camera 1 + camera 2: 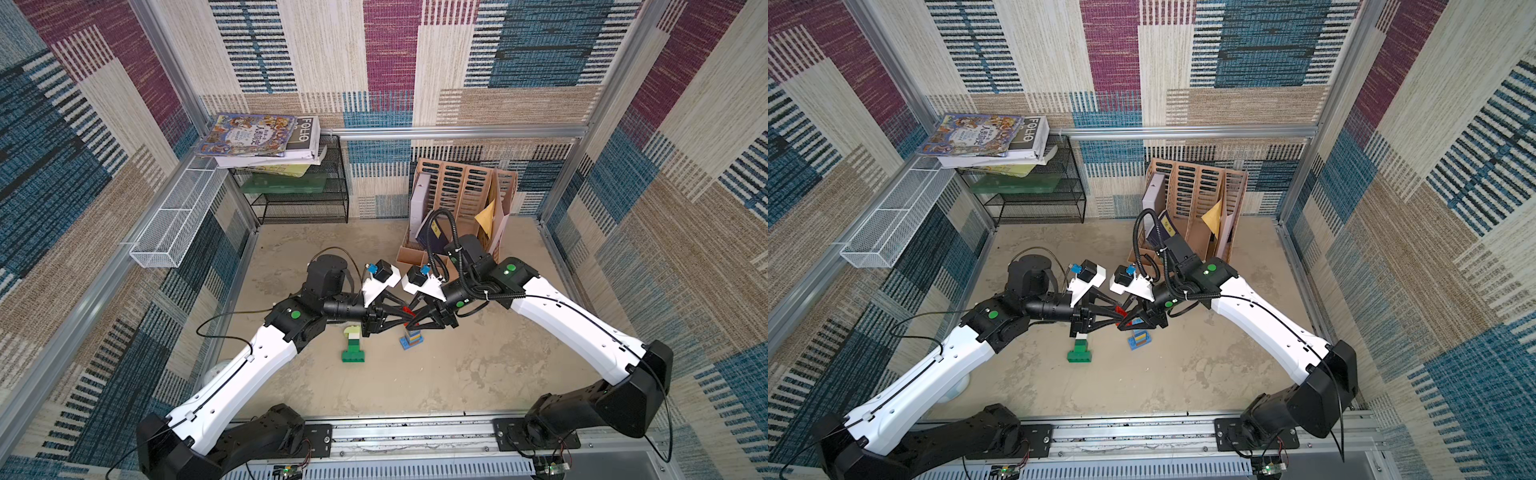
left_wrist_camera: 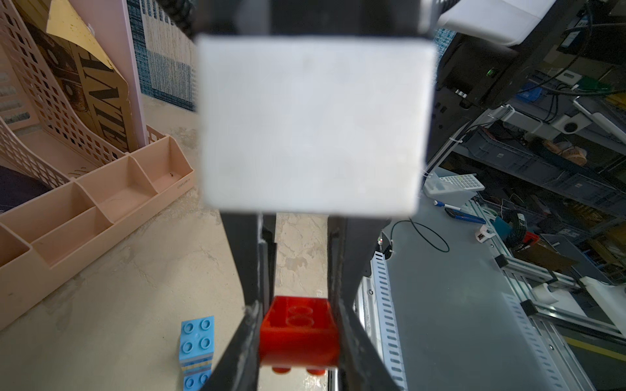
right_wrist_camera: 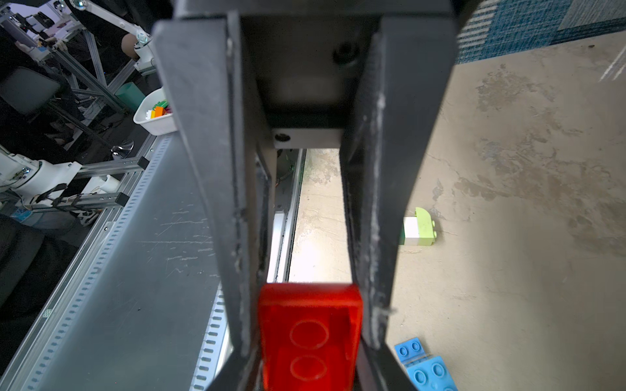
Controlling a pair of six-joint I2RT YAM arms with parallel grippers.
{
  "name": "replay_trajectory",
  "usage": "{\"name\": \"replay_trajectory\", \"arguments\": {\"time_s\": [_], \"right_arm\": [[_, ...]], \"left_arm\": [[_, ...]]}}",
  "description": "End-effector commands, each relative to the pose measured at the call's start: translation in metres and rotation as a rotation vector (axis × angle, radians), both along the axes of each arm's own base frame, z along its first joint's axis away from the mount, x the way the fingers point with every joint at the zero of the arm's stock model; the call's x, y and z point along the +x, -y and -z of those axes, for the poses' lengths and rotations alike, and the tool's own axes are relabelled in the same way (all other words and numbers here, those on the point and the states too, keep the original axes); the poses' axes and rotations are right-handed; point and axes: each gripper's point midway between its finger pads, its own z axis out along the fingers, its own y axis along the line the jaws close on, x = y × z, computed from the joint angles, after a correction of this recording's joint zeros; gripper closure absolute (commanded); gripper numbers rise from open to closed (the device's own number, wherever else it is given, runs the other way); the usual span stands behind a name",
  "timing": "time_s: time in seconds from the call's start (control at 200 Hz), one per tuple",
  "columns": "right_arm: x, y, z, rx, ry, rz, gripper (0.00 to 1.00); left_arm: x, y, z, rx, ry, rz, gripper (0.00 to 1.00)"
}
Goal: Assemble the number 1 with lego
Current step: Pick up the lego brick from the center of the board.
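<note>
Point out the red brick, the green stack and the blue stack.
red brick (image 2: 299,342): left wrist view, on its broad near face.
green stack (image 1: 353,345): in a top view, on its dark green middle.
blue stack (image 1: 412,338): in a top view, on its middle.

Patchwork carpet walls (image 1: 390,62) enclose a mottled beige floor (image 1: 457,374) with a black wire rack (image 1: 303,199).

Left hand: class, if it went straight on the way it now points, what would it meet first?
Most likely the black right hand, facing the left hand tip to tip; only the small red plastic brick that the left hand grips lies between them.
</note>
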Motion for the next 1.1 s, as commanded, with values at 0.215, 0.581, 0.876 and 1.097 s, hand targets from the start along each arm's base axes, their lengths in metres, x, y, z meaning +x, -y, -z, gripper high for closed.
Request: {"name": "replay_trajectory", "arguments": {"time_s": [0.215,0.581,0.876,1.097], "right_arm": [[0.03,0.028,-0.01,0.02,0.129,0.182,0.34],[0.049,0.015,0.013,-0.003,0.56,0.341,0.35],[0.057,-0.009,0.025,-0.036,0.741,0.423,0.31],[0.056,-0.01,0.029,-0.065,0.969,0.471,0.31]], "left_arm": [[0.037,-0.014,0.026,0.062,-0.247,-0.307,0.87],[0.079,-0.05,0.059,0.019,-0.737,-0.823,0.89],[0.082,-0.067,0.065,-0.125,-0.976,-1.028,0.92],[0.08,-0.072,0.077,-0.213,-1.241,-1.157,0.9]]}}
